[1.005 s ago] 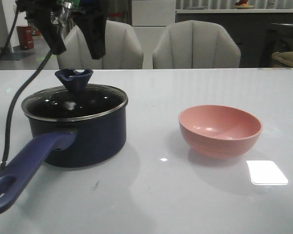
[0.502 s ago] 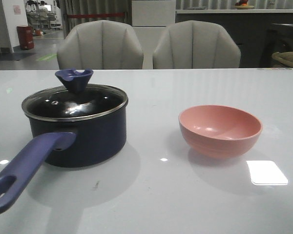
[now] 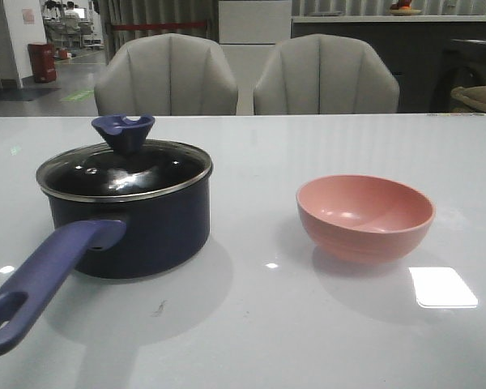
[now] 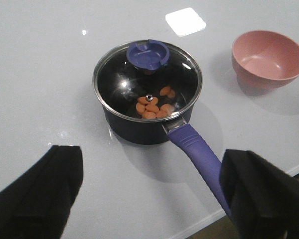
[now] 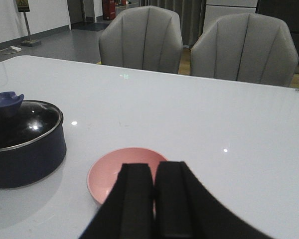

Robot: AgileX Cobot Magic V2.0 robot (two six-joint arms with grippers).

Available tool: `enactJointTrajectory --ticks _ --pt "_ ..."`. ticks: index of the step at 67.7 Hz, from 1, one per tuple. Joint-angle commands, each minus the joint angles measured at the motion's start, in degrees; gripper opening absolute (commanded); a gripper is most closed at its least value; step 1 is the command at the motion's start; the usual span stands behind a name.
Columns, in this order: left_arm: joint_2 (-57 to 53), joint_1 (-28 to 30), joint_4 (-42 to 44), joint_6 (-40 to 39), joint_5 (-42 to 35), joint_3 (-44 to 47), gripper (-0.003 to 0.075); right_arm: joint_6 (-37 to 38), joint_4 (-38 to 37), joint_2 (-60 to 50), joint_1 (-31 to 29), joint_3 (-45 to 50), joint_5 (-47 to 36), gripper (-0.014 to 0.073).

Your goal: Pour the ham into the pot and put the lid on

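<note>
Left wrist view: lid (image 4: 147, 79) covers pot (image 4: 139, 127); left claw (image 4: 152, 191) wide, right claw (image 5: 153, 199) pinched closed.

We see a dark navy pot (image 3: 134, 231) with a purplish-blue handle (image 3: 40, 279), plain and unpatterned. Its lid (image 4: 147, 82) is clear glass edged by a silvery metal rim, topped with a dark blue knob (image 3: 124, 132). Through the glass, the ham (image 4: 154, 104) shows as orange-pink chunks against the pot's black inside. The bowl (image 3: 364, 217) is a uniform salmon pink, inside and out. The table (image 3: 259, 324) is a glossy pale grey-white, carrying bright white reflections. Behind it stand two light grey chairs (image 3: 166, 77) with vertical ribbing. The left gripper (image 4: 154, 199) and right gripper (image 5: 153, 204) have matte black fingers. A red object (image 3: 42, 61) in the far background may be a bin.
</note>
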Motion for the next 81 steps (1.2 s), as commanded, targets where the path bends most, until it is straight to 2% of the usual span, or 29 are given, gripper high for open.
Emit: enactJointTrajectory --ticks 1,14,18,19,20,25,26,27,34,39,81 --pt "-7.8 0.0 -0.1 -0.1 -7.7 4.6 0.0582 0.0 0.3 0.4 -0.1 -1.7 -4.0 0.0169" --pt "-20.2 0.0 0.2 -0.1 -11.3 14.6 0.058 0.0 0.3 0.4 -0.1 -1.7 -4.0 0.0169" --pt "-23.0 0.0 0.2 -0.1 -12.0 16.5 0.0537 0.0 0.3 0.4 -0.1 -1.7 -4.0 0.0169" --pt "-24.2 0.0 0.2 -0.1 -12.0 17.3 0.0503 0.0 0.3 0.4 -0.1 -1.7 -4.0 0.0169" --pt "-24.2 0.0 0.2 -0.1 -12.0 17.4 0.0503 0.0 0.3 0.4 -0.1 -1.7 -4.0 0.0169" --pt "-26.8 0.0 0.1 -0.1 -12.7 18.6 0.0356 0.0 0.3 0.4 -0.1 -1.7 -4.0 0.0169" --pt "-26.8 0.0 0.1 -0.1 -12.8 18.6 0.0356 0.0 0.3 0.4 -0.1 -1.7 -4.0 0.0169" --pt "-27.2 0.0 0.1 -0.1 -12.9 18.7 0.0298 0.0 0.3 0.4 -0.1 -1.7 -4.0 0.0169" --pt "-28.0 0.0 -0.1 -0.1 -13.3 18.7 0.0102 0.0 0.3 0.4 -0.1 -1.7 -4.0 0.0169" --pt "-28.0 0.0 -0.7 -0.1 -13.4 18.7 0.0129 0.0 0.3 0.4 -0.1 -1.7 -4.0 0.0169" --pt "-28.0 0.0 -1.1 -0.1 -14.3 19.9 0.0112 0.0 0.3 0.4 -0.1 -1.7 -4.0 0.0169"
